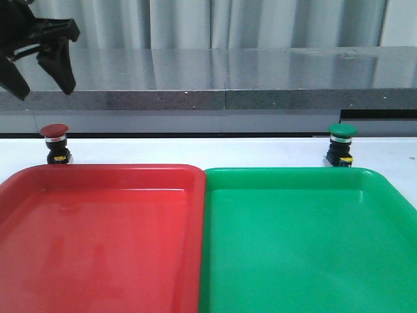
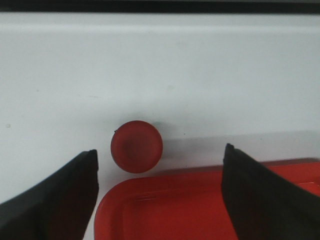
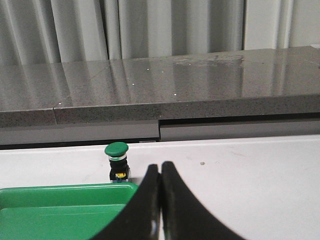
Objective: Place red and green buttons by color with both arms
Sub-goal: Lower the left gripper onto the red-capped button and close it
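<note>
The red button (image 1: 55,142) stands upright on the white table just behind the red tray's far left corner. My left gripper (image 1: 44,78) hangs open and empty well above it. In the left wrist view the red cap (image 2: 136,146) shows from above, ahead of the wide-open gripper (image 2: 160,155). The green button (image 1: 342,143) stands upright behind the green tray's far right part. In the right wrist view it (image 3: 116,160) stands off to one side, ahead of my shut, empty right gripper (image 3: 160,167). The right gripper is out of the front view.
A red tray (image 1: 98,176) and a green tray (image 1: 293,177) lie side by side at the front, both with nothing in them. A grey stone ledge (image 1: 228,78) runs behind the table, with curtains beyond.
</note>
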Controlling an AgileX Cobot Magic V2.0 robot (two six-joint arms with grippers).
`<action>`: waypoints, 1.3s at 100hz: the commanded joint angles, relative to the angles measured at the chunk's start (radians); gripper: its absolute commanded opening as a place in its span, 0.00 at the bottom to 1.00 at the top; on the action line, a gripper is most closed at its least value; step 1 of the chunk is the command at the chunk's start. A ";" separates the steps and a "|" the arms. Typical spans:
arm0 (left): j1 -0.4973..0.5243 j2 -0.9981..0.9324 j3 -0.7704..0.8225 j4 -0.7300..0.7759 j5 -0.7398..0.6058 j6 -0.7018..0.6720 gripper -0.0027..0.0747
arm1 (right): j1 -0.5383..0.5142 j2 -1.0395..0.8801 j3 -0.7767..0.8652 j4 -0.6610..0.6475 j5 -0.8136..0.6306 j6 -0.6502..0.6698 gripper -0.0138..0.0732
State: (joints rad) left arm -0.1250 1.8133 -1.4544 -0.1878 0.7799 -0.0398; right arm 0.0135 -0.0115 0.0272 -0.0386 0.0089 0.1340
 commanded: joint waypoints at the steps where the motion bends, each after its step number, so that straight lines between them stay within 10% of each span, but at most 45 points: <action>1: 0.000 -0.014 -0.040 -0.016 -0.026 -0.017 0.67 | -0.007 -0.021 -0.019 0.002 -0.080 -0.008 0.09; 82: 0.001 0.109 -0.042 -0.014 -0.130 -0.017 0.67 | -0.007 -0.021 -0.019 0.002 -0.080 -0.008 0.09; 130: 0.001 0.109 -0.042 -0.014 -0.130 -0.017 0.28 | -0.007 -0.021 -0.019 0.002 -0.080 -0.008 0.09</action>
State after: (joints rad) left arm -0.1250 1.9697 -1.4630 -0.1878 0.6894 -0.0459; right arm 0.0135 -0.0115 0.0272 -0.0386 0.0089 0.1340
